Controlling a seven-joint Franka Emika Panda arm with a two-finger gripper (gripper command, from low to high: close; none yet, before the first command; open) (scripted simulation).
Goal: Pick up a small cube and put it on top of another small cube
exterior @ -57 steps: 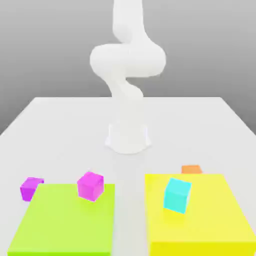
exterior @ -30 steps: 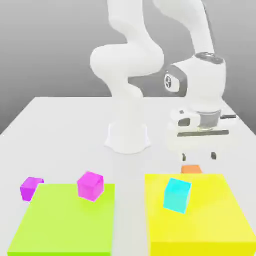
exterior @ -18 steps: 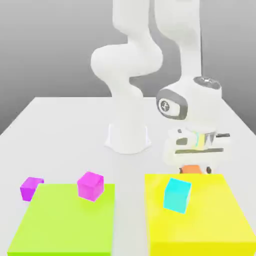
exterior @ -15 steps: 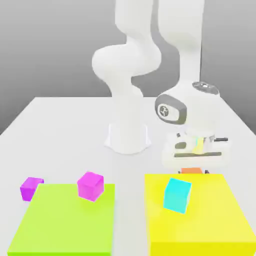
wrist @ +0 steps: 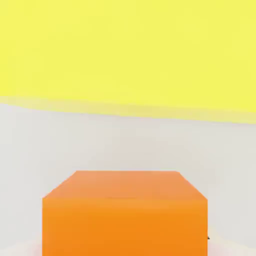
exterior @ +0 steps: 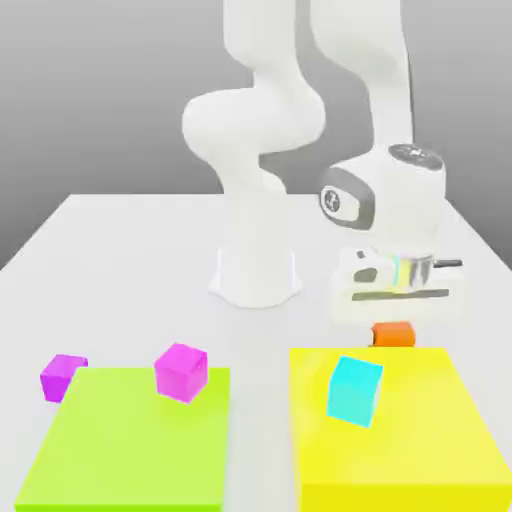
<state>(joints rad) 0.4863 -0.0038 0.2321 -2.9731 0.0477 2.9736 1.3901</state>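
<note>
The small cube [exterior: 393,334] is plain orange and hangs just under my gripper [exterior: 393,320], behind the far edge of the yellow block [exterior: 420,450]. My gripper is shut on the small cube, which sits a little above the white table. In the hand view the orange cube [wrist: 125,215] looms large and close, with the table and the yellow block [wrist: 125,50] beyond it. A cyan cube [exterior: 354,390] rests tilted on the yellow block, in front of my gripper.
A lime green block [exterior: 120,450] lies at the exterior view's left with a magenta cube [exterior: 181,372] on its far edge. Another magenta cube [exterior: 62,377] sits on the table beside it. The arm's white base [exterior: 257,275] stands mid-table.
The hand came down over the orange cube and the jaws shut on it. It has since risen slightly, and the cube now shows a little more above the yellow block's far edge.
</note>
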